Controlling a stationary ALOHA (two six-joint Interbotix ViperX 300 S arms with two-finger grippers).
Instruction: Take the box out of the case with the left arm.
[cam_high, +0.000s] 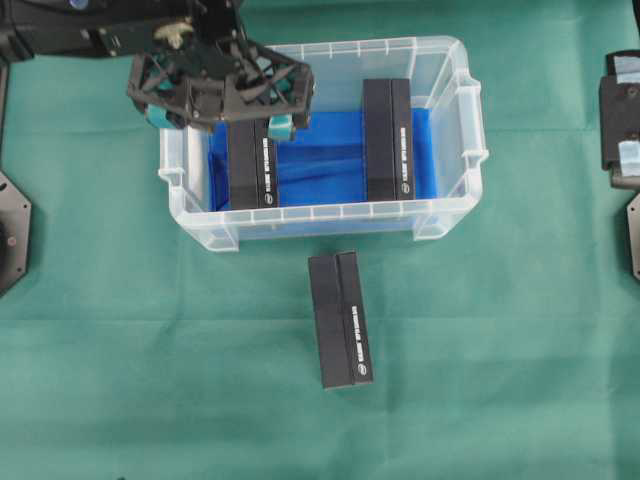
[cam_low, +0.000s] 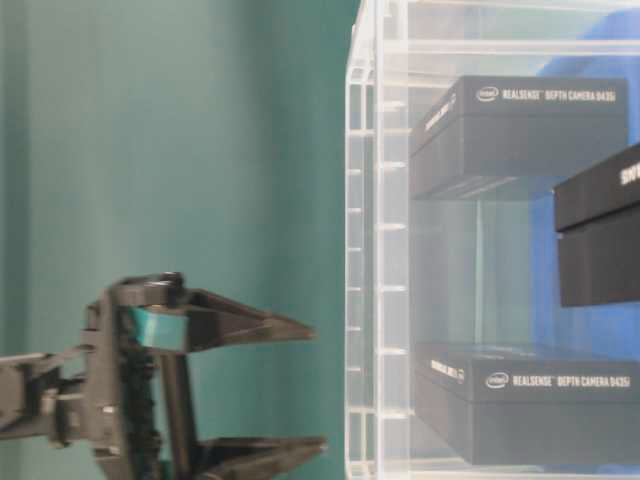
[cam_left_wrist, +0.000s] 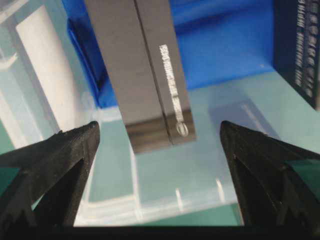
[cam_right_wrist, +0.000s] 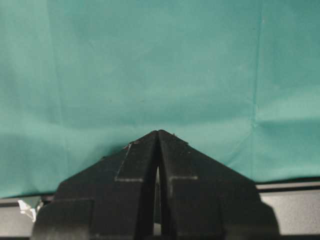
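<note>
Approach step: the left gripper (cam_high: 222, 95) hangs with jaws spread wide, empty, over the left box (cam_high: 252, 165) inside the case (cam_high: 470, 160) near the desk's far edge. Next, I judge, descend astride it and clench. The right gripper (cam_right_wrist: 158, 137) rests clenched, idle.

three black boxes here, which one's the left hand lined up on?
The black box at the case's left end, directly under the open left hand. The second box sits at the case's right end; the third lies outside on the green cloth.
</note>
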